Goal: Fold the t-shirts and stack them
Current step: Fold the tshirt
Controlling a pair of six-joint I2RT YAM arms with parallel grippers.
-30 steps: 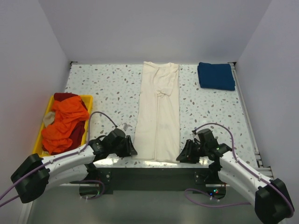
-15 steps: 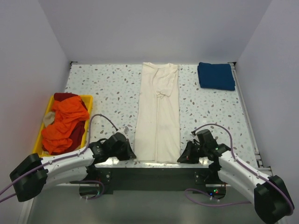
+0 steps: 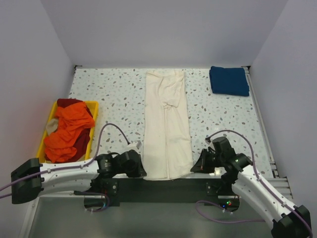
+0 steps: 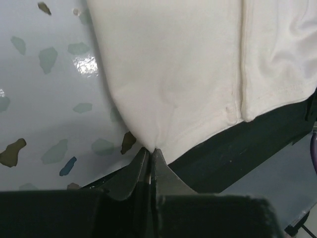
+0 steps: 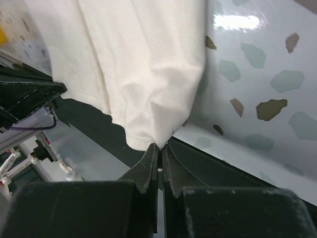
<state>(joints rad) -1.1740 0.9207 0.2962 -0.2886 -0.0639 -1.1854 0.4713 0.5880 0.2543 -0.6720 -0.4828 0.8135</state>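
Note:
A long cream t-shirt (image 3: 166, 124), folded into a narrow strip, lies down the middle of the table with its near hem hanging over the front edge. My left gripper (image 3: 140, 171) is shut on its near left corner (image 4: 148, 144). My right gripper (image 3: 194, 168) is shut on its near right corner (image 5: 156, 141). A folded dark blue t-shirt (image 3: 228, 80) lies at the back right. Orange (image 3: 67, 130) and red (image 3: 68, 103) t-shirts are heaped in the yellow tray (image 3: 92, 106) at the left.
The speckled table (image 3: 109, 99) is walled at the back and both sides. Its dark front edge (image 4: 247, 134) runs just under both grippers. Purple cables loop over each arm.
Both grippers have pulled the cream t-shirt toward the near edge. Its far end has slid down from the back and a little left, and its near hem now overhangs the front.

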